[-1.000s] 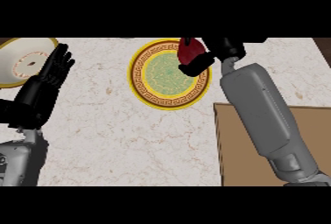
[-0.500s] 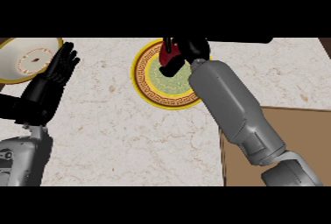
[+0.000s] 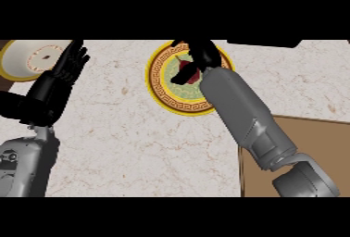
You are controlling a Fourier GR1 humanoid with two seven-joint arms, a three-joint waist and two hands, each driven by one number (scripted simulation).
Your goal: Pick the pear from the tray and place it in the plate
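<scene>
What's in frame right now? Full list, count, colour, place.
pear: 1, dark red, on the plate, under the right hand
plate: 1, yellow rim with red and green pattern, top centre of counter
bowl: 1, cream, top left corner
tray: 1, brown, lower right, partly behind the forearm
counter: 1, pale marble
left hand: black, open, resting at left
right hand: black, open, just above the pear on the plate
</scene>
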